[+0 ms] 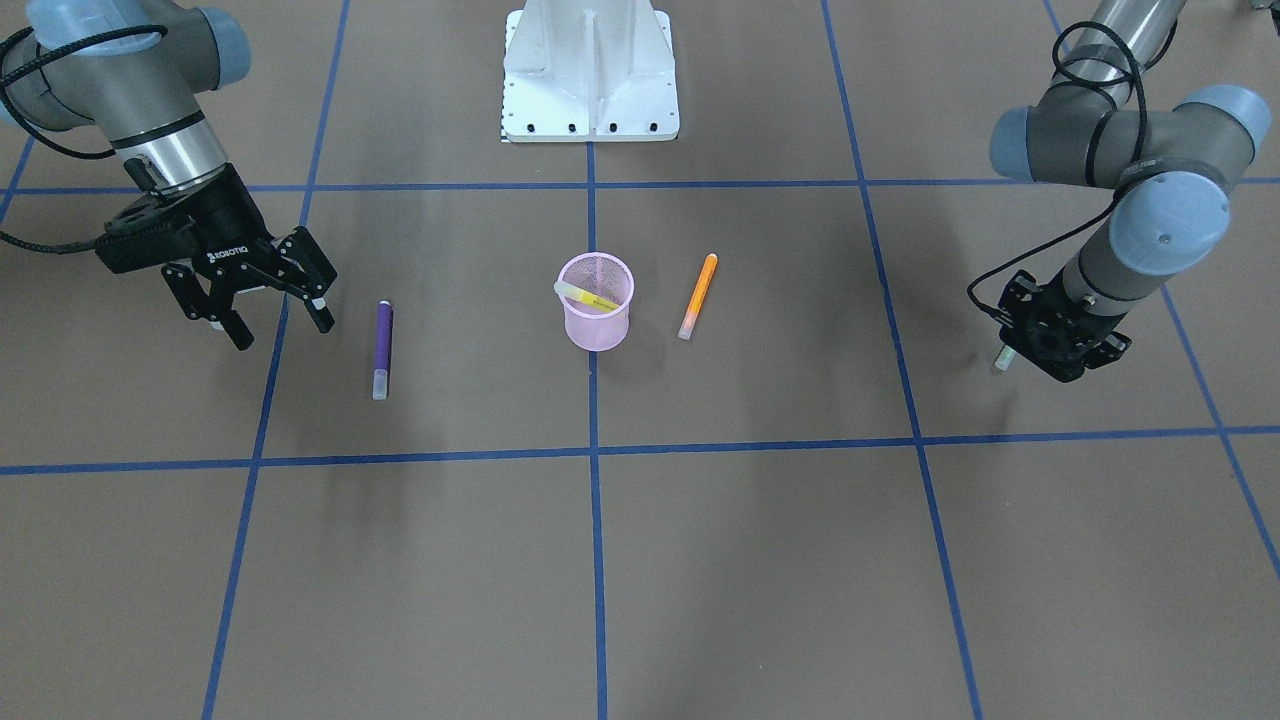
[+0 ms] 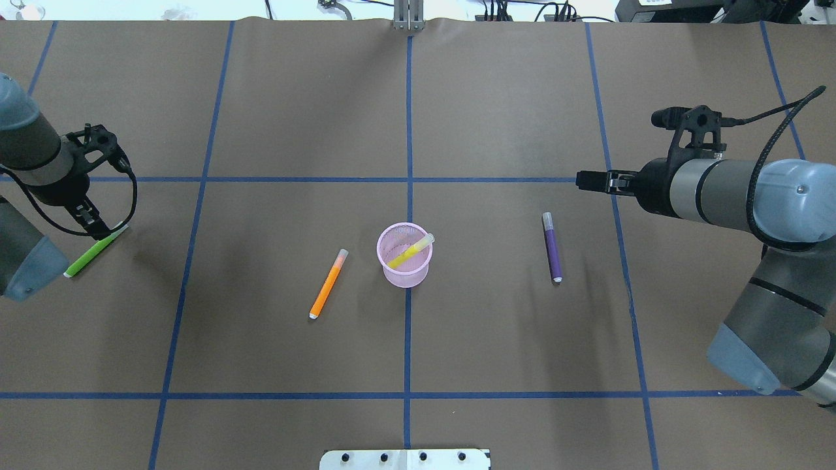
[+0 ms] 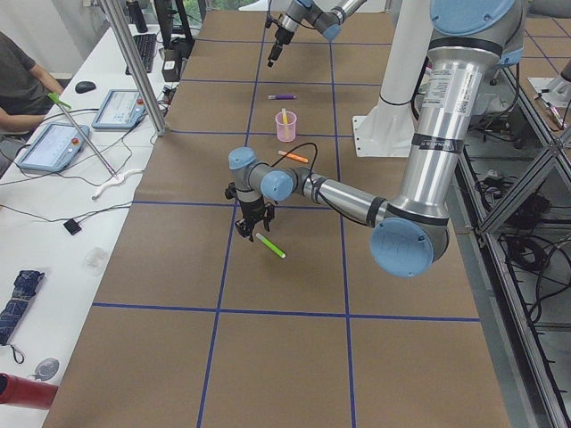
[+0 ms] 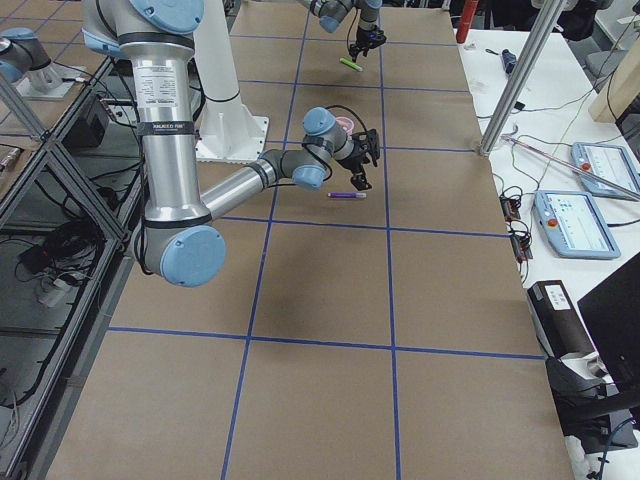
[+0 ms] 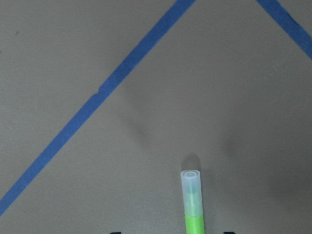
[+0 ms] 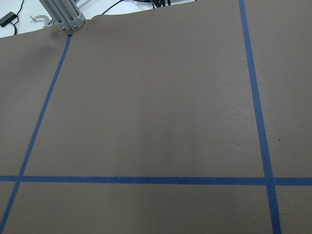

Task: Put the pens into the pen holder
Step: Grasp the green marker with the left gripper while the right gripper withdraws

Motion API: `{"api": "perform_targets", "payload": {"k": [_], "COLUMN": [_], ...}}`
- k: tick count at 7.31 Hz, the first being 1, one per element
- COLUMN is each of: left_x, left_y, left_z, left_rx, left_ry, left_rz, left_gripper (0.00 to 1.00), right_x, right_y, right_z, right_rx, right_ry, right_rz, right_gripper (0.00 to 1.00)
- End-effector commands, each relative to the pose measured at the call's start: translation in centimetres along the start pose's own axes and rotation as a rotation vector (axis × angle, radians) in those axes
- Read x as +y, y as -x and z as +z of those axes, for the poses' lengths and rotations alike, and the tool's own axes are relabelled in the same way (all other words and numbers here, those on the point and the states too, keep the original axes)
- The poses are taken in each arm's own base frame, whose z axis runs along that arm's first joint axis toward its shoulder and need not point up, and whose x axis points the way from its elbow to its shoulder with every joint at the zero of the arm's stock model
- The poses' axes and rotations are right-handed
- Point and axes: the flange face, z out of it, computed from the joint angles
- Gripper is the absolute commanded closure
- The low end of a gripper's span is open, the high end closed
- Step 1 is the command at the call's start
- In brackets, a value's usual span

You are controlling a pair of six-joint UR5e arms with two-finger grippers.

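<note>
Cup (image 1: 597, 330), pink mesh, stands upright on the centre tape line (image 1: 592, 420). Yellow pen (image 1: 587, 296) leans inside it, pale cap up on the rim at the robot's-right side.

Orange pen (image 1: 698, 296) lies flat just beside the cup on the robot's left. Its long axis runs mostly away from the robot, with the cap at the far end. Purple pen (image 1: 382, 350) lies flat further from the cup on the robot's right, same axis, cap also far.

Green pen (image 2: 91, 253) is well apart from the cup on the robot's left. It sits diagonal, cap end toward the cup. The overhead view shows its full length, while the front view shows only the pale cap poking from under the left gripper (image 2: 99, 230).

In the left wrist view the green pen is centred, with dark finger tips at the bottom edge on either side of it. Clamped or not, I cannot tell.

Right gripper (image 1: 284, 335) has its jaws spread, nothing between them, beyond the purple pen from the cup. "ROBOTIQ" is readable on it in the front view only. The right wrist view shows the brown table (image 6: 146, 97) and tape.
</note>
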Motion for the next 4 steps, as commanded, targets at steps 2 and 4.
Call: {"api": "perform_targets", "payload": {"k": [2, 4], "left_x": [0.4, 0.2], "left_y": [0.8, 0.7], "left_z": [2.8, 2.7], "left_rx": [0.013, 0.021], "left_ry": [0.053, 0.052], "left_rz": [-0.025, -0.028], "left_gripper": [0.29, 0.33], "right_x": [0.1, 0.1], "right_y": [-0.2, 0.0], "right_z": [0.1, 0.2], "right_rx": [0.004, 0.002], "right_ry": [-0.001, 0.000], "right_rz": [0.002, 0.003], "right_gripper": [0.00, 0.00]}}
